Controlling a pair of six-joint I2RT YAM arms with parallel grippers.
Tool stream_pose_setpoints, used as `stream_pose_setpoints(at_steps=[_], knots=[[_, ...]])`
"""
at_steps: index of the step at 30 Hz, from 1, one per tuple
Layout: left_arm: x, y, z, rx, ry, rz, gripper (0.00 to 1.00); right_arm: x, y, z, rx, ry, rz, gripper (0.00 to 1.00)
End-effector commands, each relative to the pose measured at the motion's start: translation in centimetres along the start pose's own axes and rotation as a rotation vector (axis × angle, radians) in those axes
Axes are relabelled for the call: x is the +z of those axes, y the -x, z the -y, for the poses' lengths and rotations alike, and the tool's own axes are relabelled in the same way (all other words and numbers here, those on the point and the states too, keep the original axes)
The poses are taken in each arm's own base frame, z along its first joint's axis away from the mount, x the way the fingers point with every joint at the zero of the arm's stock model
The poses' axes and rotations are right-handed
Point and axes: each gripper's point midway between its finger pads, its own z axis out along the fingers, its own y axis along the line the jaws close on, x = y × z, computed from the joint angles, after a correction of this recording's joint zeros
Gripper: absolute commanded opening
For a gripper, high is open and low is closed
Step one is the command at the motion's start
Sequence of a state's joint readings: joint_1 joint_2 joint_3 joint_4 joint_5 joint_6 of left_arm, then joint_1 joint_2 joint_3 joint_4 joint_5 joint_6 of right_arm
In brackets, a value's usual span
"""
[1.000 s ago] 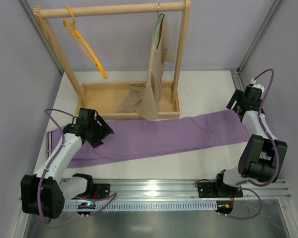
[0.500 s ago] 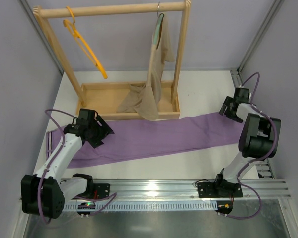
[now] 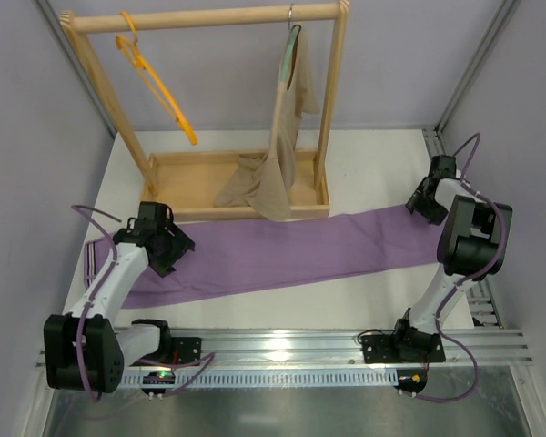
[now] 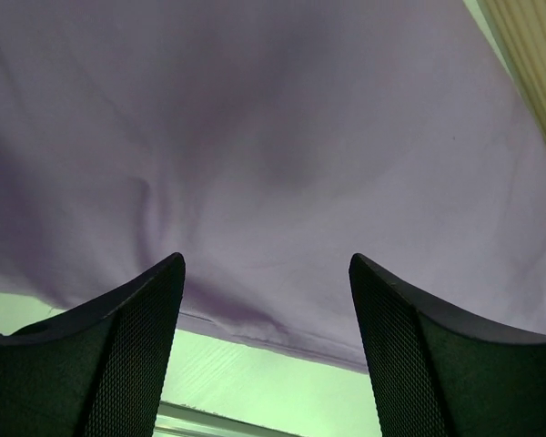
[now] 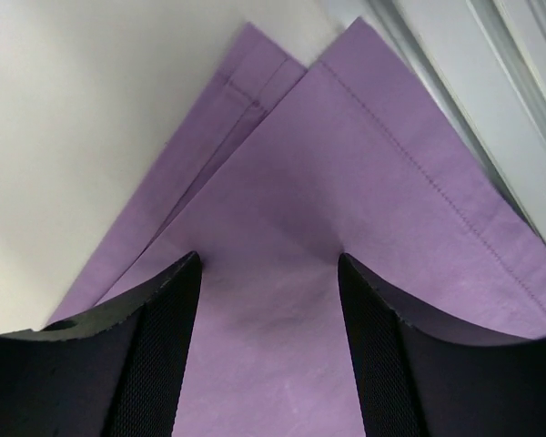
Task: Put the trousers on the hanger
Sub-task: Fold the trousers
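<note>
The lilac trousers [image 3: 291,250] lie flat across the table, from the left arm to the right arm. The orange hanger [image 3: 155,86] hangs empty on the left end of the wooden rack's top bar. My left gripper [image 3: 164,244] stands over the trousers' left part, open; in the left wrist view [image 4: 266,264] its fingers straddle the cloth's near edge [image 4: 255,323] with bare table below. My right gripper [image 3: 425,202] is down on the right end of the trousers. There [image 5: 269,259] its fingertips [image 5: 187,273] press into the purple cloth [image 5: 282,346], jaws apart, close to the hem corners.
The wooden rack [image 3: 209,18] stands at the back on a tray base [image 3: 241,211]. A beige garment [image 3: 282,168] hangs from a grey-green hanger [image 3: 294,41] on its right side. A metal rail [image 3: 328,341] runs along the near edge; grey walls close both sides.
My right gripper has come down from behind the trousers' right end onto the cloth, its jaws narrowing. The left gripper has shifted a little to the left along the trousers.
</note>
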State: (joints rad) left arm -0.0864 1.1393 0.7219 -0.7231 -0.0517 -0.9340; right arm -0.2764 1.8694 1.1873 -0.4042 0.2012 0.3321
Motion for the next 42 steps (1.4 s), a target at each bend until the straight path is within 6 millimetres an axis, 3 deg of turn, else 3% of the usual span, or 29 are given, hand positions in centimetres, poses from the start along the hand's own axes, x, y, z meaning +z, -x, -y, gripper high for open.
stream_pose_setpoints(at_steps=[1, 5, 9, 10, 13, 14, 16, 18, 19, 21, 22, 24, 25, 27, 28, 29, 32, 35, 36, 37, 38, 39, 40, 41, 42], knots=[[-2.7, 2.9, 0.2, -0.025, -0.017, 0.114, 0.73, -0.1, -0.2, 3.6, 0.053, -0.117, -0.037, 0.64], [-5.7, 6.8, -1.0, -0.091, 0.022, 0.322, 0.76, -2.6, 0.9, 4.9, 0.068, -0.142, 0.007, 0.65], [-7.2, 9.9, -3.0, -0.220, 0.048, 0.423, 0.77, -7.2, 1.2, 1.2, 0.039, 0.027, 0.058, 0.65], [-7.2, 10.4, -3.4, -0.241, 0.052, 0.433, 0.78, -9.3, 1.4, 0.3, 0.038, 0.074, 0.095, 0.65], [-6.4, 11.9, -5.5, -0.317, 0.126, 0.432, 0.77, -12.5, -1.1, -4.3, -0.017, 0.244, 0.088, 0.62], [-5.6, 11.9, -6.3, -0.356, 0.160, 0.405, 0.77, -14.8, -1.4, -5.6, -0.037, 0.300, 0.131, 0.61], [-4.8, 12.1, -8.2, -0.451, 0.193, 0.355, 0.75, -17.6, -5.6, -10.5, -0.183, 0.443, 0.142, 0.61], [-4.3, 12.3, -9.2, -0.501, 0.202, 0.341, 0.74, -21.3, -7.4, -13.8, -0.256, 0.596, 0.219, 0.61], [-4.2, 12.5, -10.0, -0.534, 0.212, 0.347, 0.74, -23.1, -11.6, -16.2, -0.365, 0.692, 0.200, 0.61], [-4.4, 12.7, -10.6, -0.558, 0.220, 0.363, 0.74, -26.3, -14.3, -18.9, -0.426, 0.835, 0.240, 0.61], [-4.8, 13.0, -10.5, -0.557, 0.208, 0.389, 0.74, -28.1, -17.9, -20.4, -0.515, 0.924, 0.221, 0.61], [-5.5, 13.2, -10.8, -0.556, 0.212, 0.429, 0.74, -29.8, -20.4, -22.2, -0.583, 0.980, 0.256, 0.60], [-5.8, 13.3, -11.1, -0.553, 0.223, 0.446, 0.75, -31.6, -23.2, -23.3, -0.652, 1.037, 0.251, 0.59], [-6.9, 13.8, -11.8, -0.544, 0.257, 0.494, 0.76, -31.3, -25.6, -24.7, -0.741, 1.003, 0.257, 0.56], [-7.5, 13.9, -11.9, -0.540, 0.260, 0.516, 0.76, -32.6, -26.4, -25.9, -0.774, 1.017, 0.273, 0.56], [-8.2, 14.3, -12.3, -0.540, 0.276, 0.547, 0.76, -33.7, -28.6, -26.4, -0.854, 1.035, 0.273, 0.54], [-9.7, 14.7, -12.3, -0.532, 0.263, 0.609, 0.76, -35.2, -33.0, -29.4, -0.988, 1.055, 0.282, 0.51], [-9.2, 14.2, -12.1, -0.537, 0.215, 0.623, 0.76, -34.1, -35.6, -32.6, -1.092, 0.997, 0.256, 0.46], [-8.1, 13.2, -12.0, -0.537, 0.197, 0.586, 0.77, -34.0, -36.3, -33.4, -1.122, 0.993, 0.251, 0.46], [-7.5, 12.8, -11.8, -0.539, 0.182, 0.569, 0.76, -35.3, -36.2, -35.0, -1.118, 1.019, 0.262, 0.46], [-6.6, 12.2, -11.2, -0.538, 0.136, 0.539, 0.76, -34.1, -37.2, -36.3, -1.152, 0.996, 0.251, 0.46], [-6.7, 12.4, -11.0, -0.536, 0.127, 0.549, 0.76, -32.6, -38.2, -36.2, -1.180, 0.965, 0.226, 0.46], [-5.7, 11.7, -10.5, -0.526, 0.092, 0.507, 0.76, -32.9, -38.3, -37.3, -1.184, 0.971, 0.235, 0.46], [-5.2, 11.8, -9.7, -0.492, 0.051, 0.491, 0.76, -30.9, -39.5, -37.3, -1.216, 0.926, 0.204, 0.46], [-5.0, 11.9, -9.1, -0.484, 0.017, 0.482, 0.76, -30.3, -39.8, -37.5, -1.223, 0.910, 0.193, 0.45]])
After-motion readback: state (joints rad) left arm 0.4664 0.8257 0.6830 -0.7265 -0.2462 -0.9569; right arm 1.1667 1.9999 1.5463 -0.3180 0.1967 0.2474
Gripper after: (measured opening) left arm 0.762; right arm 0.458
